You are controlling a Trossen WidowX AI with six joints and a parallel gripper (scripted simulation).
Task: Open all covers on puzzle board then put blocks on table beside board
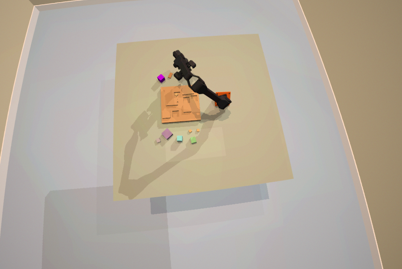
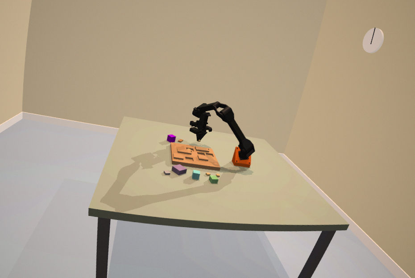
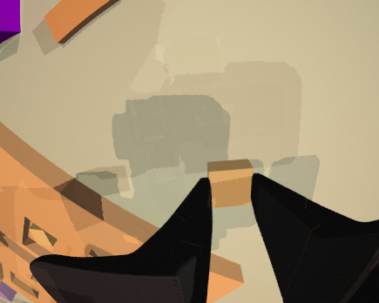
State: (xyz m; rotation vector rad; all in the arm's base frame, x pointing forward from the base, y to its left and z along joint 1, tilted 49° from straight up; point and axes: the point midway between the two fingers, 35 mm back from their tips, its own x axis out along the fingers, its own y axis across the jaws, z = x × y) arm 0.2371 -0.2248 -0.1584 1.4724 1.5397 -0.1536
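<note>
Wrist view shows a small tan block [image 3: 231, 185] pinched between the tips of my tool [image 3: 231, 205], whose jaws stand narrowly apart and are closed on it. Below the block lies bare table [image 3: 313, 37], past the far edge of the puzzle board [image 3: 39, 193].

Step in hand, by my judgement: carrying one extracted block to a set-down spot beside the board. The next move calls for lowering until the block meets the table, releasing, then rising clear. The landing spot should stay apart from the flat orange piece [image 3: 83, 4] and the magenta cube [image 3: 1, 8] nearby.

Exterior view shows what the wrist view cannot: my tool [image 2: 199, 138] hangs just above the table. Top view adds the blocks already set out along the board's opposite side: mauve [image 1: 167, 133], cyan [image 1: 179, 138] and green [image 1: 193, 139].
</note>
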